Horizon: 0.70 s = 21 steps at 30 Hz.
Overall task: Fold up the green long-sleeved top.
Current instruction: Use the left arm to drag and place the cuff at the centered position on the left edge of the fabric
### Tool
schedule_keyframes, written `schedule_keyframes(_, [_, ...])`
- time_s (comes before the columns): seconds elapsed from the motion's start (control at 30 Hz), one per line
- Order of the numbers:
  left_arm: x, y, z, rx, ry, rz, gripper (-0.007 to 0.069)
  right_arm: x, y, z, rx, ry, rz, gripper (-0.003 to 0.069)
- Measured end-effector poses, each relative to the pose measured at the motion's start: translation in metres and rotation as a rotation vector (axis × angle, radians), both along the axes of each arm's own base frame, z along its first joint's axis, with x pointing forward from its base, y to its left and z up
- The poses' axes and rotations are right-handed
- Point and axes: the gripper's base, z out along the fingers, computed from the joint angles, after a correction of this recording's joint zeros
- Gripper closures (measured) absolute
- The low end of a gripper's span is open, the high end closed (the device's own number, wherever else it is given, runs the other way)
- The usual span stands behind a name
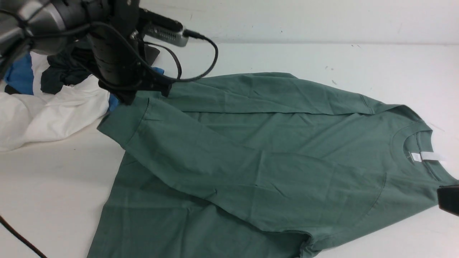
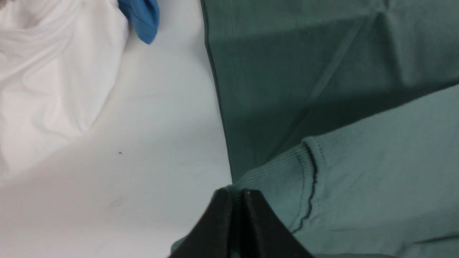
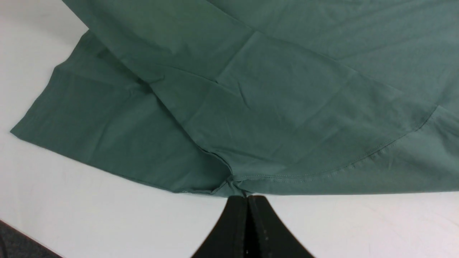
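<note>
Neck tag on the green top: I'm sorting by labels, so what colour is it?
White; the neck tag shows best in the front view.

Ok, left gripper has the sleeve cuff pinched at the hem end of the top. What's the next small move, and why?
Probably open the left gripper and let the cuff go. The sleeve already lies diagonally across the body of the green long-sleeved top, with the cuff at the hem edge, so nothing seems left to carry.

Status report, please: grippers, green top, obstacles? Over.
Left gripper: jaws shut on green top cuff. Right gripper: jaws shut, at its edge. White garment beside cuff.
</note>
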Motion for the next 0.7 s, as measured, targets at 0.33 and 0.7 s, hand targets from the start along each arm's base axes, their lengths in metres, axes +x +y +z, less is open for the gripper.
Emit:
schedule_keyframes(0.33, [0.020,-0.004,-0.045,0.044,0.052,0.022,0.0617,-0.002,0.001,-0.005,-0.014,0.074,0.021,0.0673])
schedule_keyframes(0.7, [0.030,0.019,-0.044,-0.006,0.019,0.087,0.0614,0.000,0.002,-0.008,-0.058,0.189,0.058,0.0673])
